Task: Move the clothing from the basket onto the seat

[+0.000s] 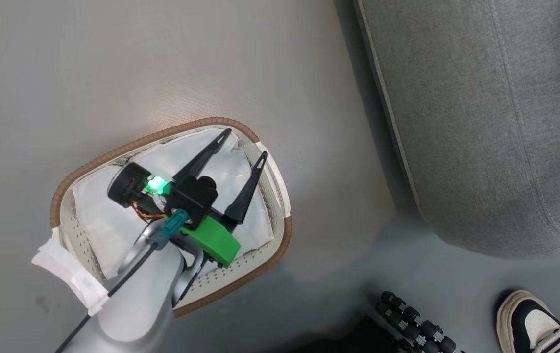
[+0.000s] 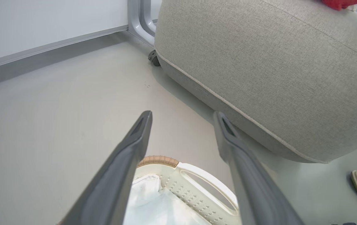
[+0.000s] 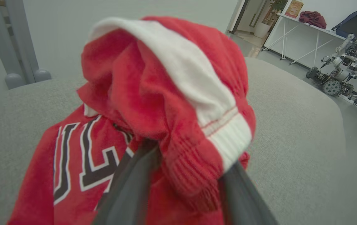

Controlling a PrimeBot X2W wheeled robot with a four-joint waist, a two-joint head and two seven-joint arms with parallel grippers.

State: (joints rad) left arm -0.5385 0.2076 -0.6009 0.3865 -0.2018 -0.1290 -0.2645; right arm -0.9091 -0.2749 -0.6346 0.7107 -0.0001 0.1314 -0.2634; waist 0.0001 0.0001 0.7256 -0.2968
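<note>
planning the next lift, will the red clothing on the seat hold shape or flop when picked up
Probably floppy: the clothing bunches and drapes in folds over the right gripper's fingers. Its plush pile looks grippy, so unlikely to slip. Loose parts may trail.

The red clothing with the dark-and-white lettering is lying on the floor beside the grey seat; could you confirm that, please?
Not quite: the red clothing with the dark-and-white lettering lies on the grey seat itself rather than beside it, as the right wrist view shows.

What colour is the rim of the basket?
The basket rim is brown, with a woven look. The head view shows it best.
</note>
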